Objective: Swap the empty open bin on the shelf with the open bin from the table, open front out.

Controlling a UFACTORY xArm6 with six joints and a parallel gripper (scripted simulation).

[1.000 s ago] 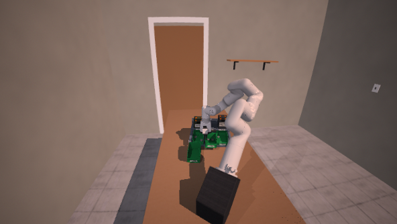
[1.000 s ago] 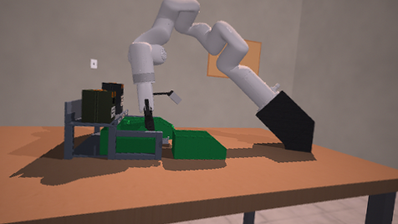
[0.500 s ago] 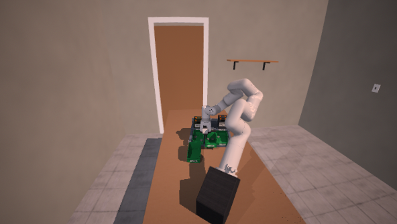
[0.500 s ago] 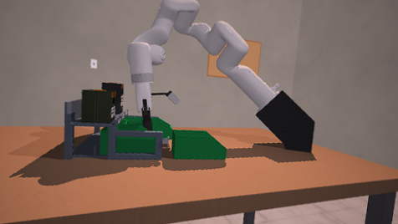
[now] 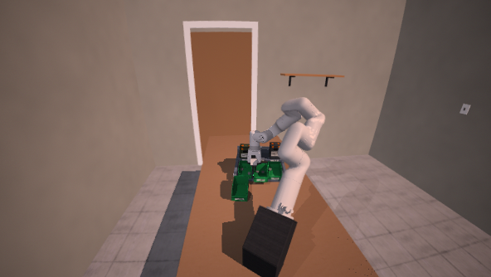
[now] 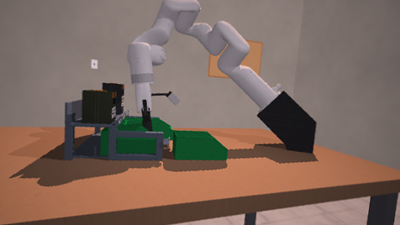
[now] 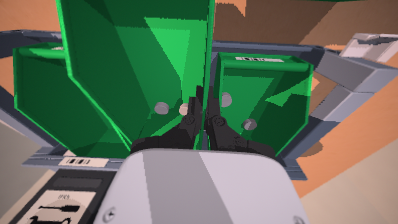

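Worktop (image 5: 199,236) (image 6: 236,184) (image 7: 355,145): carries empty bin (image 5: 240,188) (image 6: 199,146), out, seven o'clock of shelf (image 5: 235,171) (image 6: 113,145) (image 7: 345,70) in top view
Parts bin (image 5: 261,171) (image 6: 159,125) (image 7: 100,45): mid-shelf, looks proud of lip; seating, release left
Neighbour bin (image 5: 244,169) (image 6: 135,146) (image 7: 265,90): nine o'clock, tight
End effector (image 5: 254,165) (image 6: 147,127) (image 7: 203,95): clenched on parts bin's side wall

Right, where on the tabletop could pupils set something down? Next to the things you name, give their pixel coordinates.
Between the lone green bin (image 5: 240,188) (image 6: 198,148) and black base (image 5: 265,261) (image 6: 304,134); also along the tabletop (image 5: 207,216) (image 6: 64,198) (image 7: 350,145) edge nearest the exterior camera. Crowded: the shelf (image 5: 235,171) (image 6: 113,145) (image 7: 340,105), fingers (image 5: 254,169) (image 6: 145,119) down among green bins.
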